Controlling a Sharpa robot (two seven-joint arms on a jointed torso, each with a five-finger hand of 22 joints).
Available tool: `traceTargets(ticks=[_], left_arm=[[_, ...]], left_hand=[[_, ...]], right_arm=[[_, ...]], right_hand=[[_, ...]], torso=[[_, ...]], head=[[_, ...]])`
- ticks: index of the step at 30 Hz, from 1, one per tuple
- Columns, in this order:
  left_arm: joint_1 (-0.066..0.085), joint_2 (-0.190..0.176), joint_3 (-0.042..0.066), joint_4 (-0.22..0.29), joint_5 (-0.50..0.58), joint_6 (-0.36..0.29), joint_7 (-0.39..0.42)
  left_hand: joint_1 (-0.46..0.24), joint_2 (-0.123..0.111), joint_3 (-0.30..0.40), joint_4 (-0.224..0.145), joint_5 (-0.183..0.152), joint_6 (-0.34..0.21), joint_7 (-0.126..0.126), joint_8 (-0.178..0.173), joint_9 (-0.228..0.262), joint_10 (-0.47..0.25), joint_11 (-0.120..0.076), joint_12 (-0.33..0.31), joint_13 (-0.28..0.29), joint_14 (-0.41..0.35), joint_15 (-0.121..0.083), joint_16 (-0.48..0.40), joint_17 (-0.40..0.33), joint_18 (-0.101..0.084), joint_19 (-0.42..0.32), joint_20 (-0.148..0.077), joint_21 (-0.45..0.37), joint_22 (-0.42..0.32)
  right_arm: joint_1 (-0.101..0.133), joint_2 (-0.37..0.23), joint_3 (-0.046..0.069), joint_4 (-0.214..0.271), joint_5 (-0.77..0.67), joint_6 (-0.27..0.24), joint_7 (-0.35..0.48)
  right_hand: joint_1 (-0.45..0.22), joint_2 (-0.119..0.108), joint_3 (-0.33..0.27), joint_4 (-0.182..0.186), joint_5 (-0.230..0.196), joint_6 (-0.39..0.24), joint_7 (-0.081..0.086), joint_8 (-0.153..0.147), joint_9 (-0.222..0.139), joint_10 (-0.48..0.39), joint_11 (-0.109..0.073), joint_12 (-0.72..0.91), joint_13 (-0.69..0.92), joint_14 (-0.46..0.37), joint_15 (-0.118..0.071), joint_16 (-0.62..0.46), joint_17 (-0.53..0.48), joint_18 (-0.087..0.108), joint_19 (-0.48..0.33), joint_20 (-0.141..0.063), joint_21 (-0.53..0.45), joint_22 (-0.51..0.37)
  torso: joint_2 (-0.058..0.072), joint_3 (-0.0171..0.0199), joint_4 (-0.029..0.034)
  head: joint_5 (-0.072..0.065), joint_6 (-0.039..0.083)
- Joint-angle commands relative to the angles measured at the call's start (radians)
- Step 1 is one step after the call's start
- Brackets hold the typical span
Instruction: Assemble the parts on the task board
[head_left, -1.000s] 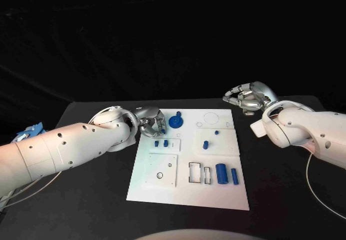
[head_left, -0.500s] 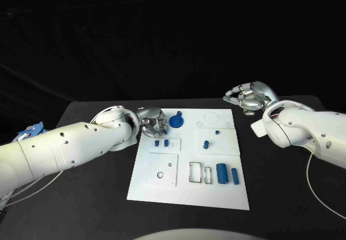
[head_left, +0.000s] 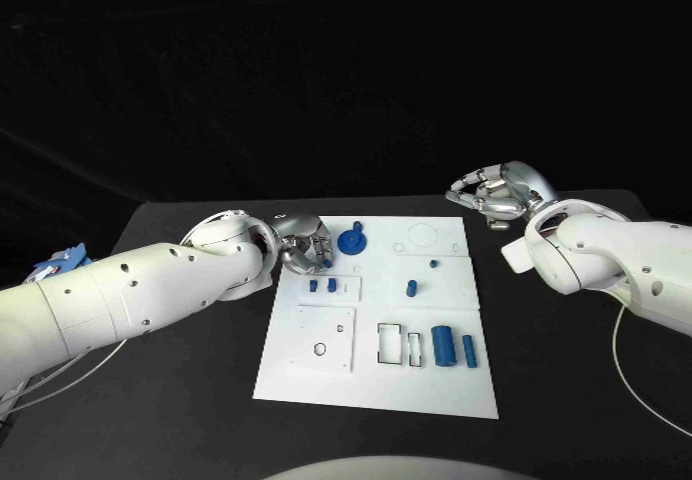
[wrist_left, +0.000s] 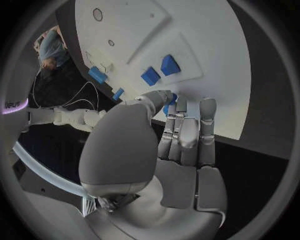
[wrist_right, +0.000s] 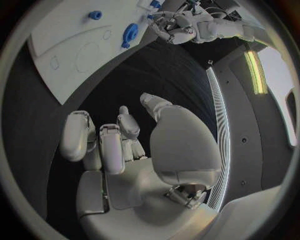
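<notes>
a black table (head_left: 173, 390) carries everything here. directly on it, in the middle, lies the white task board (head_left: 339, 385), a rectangular plate lying flat with its long sides running away from the robot. bare black table surface shows on both sides of the task board and in front of it.

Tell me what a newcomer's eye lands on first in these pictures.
First the white task board in the middle of the black table, dotted with small blue parts, the round blue disc near its far edge standing out. Next the left hand at the board's far left corner beside that disc, and the right hand, fingers curled, raised off the board's far right corner.
</notes>
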Motion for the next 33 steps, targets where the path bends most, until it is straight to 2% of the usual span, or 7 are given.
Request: traceTargets(ticks=[1, 12, 16, 20, 33], left_arm=[[-0.001, 0.003, -0.001, -0.004, -0.015, 0.011, -0.013], [-0.001, 0.005, -0.001, -0.009, -0.012, -0.001, -0.012], [-0.001, 0.006, -0.001, -0.008, 0.003, -0.002, -0.005], [-0.001, 0.006, -0.001, -0.005, 0.016, 0.003, 0.005], [0.000, 0.007, -0.001, -0.008, 0.039, 0.026, 0.017]], left_hand=[[-0.004, 0.006, 0.002, -0.007, -0.006, 0.006, 0.000, -0.002, 0.002, 0.009, -0.001, -0.007, 0.002, 0.002, -0.006, 0.005, 0.002, 0.001, 0.007, -0.002, 0.004, 0.003], [-0.004, 0.008, 0.001, -0.009, -0.006, 0.009, -0.001, -0.003, 0.003, 0.012, -0.002, -0.008, 0.003, 0.006, -0.007, 0.008, 0.009, 0.000, 0.009, -0.003, 0.006, 0.005], [-0.009, 0.009, 0.001, -0.014, -0.005, -0.022, 0.006, -0.032, -0.008, 0.014, 0.001, -0.019, 0.003, 0.009, -0.005, 0.011, 0.014, 0.000, 0.009, -0.003, 0.006, 0.004], [-0.009, 0.009, 0.001, -0.014, -0.005, -0.022, 0.006, -0.032, -0.008, 0.015, 0.001, -0.019, 0.003, 0.008, -0.005, 0.011, 0.012, 0.000, 0.009, -0.003, 0.006, 0.004], [-0.016, 0.008, -0.003, -0.013, -0.008, -0.018, 0.005, -0.035, -0.008, 0.019, 0.000, -0.021, 0.005, 0.006, -0.005, 0.010, 0.007, 0.002, 0.001, -0.002, 0.000, -0.008]], right_arm=[[0.000, 0.000, 0.000, 0.001, -0.003, 0.011, 0.008], [-0.001, 0.000, 0.000, 0.002, -0.003, 0.011, 0.007], [-0.001, 0.000, 0.000, 0.000, -0.003, 0.012, 0.007], [-0.001, 0.002, 0.000, -0.001, -0.003, 0.013, 0.006], [-0.005, 0.003, 0.000, -0.003, -0.002, 0.014, 0.006]], right_hand=[[-0.005, 0.005, 0.000, 0.007, 0.005, -0.004, 0.001, 0.007, 0.002, -0.007, 0.000, -0.005, 0.000, 0.040, -0.007, -0.003, -0.001, 0.013, -0.007, -0.001, -0.003, -0.001], [-0.005, 0.005, 0.000, 0.007, 0.005, -0.004, 0.001, 0.007, 0.002, -0.007, 0.000, -0.005, 0.000, 0.040, -0.007, -0.003, -0.001, 0.013, -0.007, -0.001, -0.003, -0.001], [-0.006, 0.006, -0.001, 0.008, 0.005, -0.004, 0.001, 0.007, 0.002, -0.006, 0.000, -0.005, 0.001, 0.040, -0.007, -0.003, 0.000, 0.013, -0.007, -0.001, -0.004, -0.002], [-0.006, 0.006, -0.001, 0.008, 0.005, -0.004, 0.001, 0.007, 0.002, -0.006, 0.000, -0.005, 0.001, 0.040, -0.007, -0.003, 0.000, 0.013, -0.007, -0.001, -0.004, -0.002], [-0.006, 0.006, -0.001, 0.008, 0.005, -0.004, 0.001, 0.007, 0.002, -0.006, 0.000, -0.005, 0.001, 0.040, -0.007, -0.003, 0.000, 0.013, -0.007, -0.001, -0.004, -0.002]], torso=[[0.000, -0.0006, 0.0007], [0.000, -0.0006, 0.0001], [0.001, -0.0006, -0.0003], [0.000, 0.0005, -0.0011], [0.000, 0.0000, 0.0000]], head=[[0.000, 0.000], [0.002, 0.002], [0.001, 0.002], [0.001, 0.000], [0.001, -0.002]])
